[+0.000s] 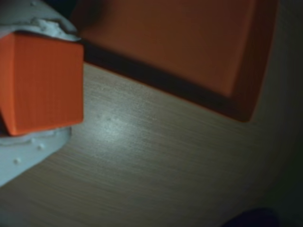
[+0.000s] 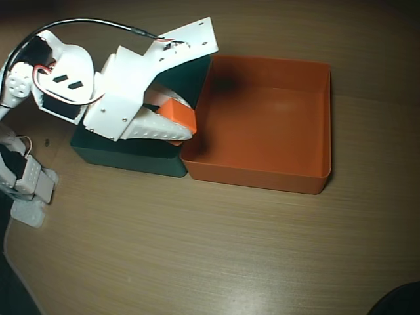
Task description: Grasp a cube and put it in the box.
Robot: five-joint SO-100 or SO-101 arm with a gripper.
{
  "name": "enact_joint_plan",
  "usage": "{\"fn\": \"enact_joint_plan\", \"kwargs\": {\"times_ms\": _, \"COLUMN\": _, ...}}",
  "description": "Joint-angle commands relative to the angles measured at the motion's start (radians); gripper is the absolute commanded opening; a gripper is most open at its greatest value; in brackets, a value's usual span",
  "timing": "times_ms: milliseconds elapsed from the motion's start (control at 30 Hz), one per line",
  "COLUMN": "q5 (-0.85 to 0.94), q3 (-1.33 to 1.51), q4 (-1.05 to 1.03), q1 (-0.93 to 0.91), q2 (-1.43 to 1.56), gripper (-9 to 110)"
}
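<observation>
Your gripper (image 2: pixel 176 125) is pinched on the cube (image 2: pixel 177 117), held aloft over the green tray (image 2: pixel 131 157), just short of the box (image 2: pixel 262 177) wall. In the overhead view the box lies directly to the right; carry that way before releasing.

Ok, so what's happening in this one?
A white robot arm has an orange cube clamped in its jaws and carries it above the table. In the overhead view the cube sits over the dark green tray, right beside the left wall of the orange tray. It has not been dropped in; the orange tray is empty.
</observation>
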State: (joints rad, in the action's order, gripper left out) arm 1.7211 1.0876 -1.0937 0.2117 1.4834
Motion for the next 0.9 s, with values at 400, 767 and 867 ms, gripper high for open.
{"fn": "enact_joint_plan", "kwargs": {"times_ms": 400, "q5": -0.006, "q3": -0.405, "q4": 0.017, "q1": 0.12, "q2": -0.371, "gripper": -6}}
{"fn": "enact_joint_plan", "kwargs": {"times_ms": 767, "q5": -0.006, "q3": -0.655, "q4": 0.017, "q1": 0.173, "q2": -0.689, "gripper": -6}}
{"fn": "enact_joint_plan", "kwargs": {"times_ms": 867, "q5": -0.006, "q3": -0.707, "q4": 0.017, "q1": 0.173, "q2": -0.744, "gripper": -6}}
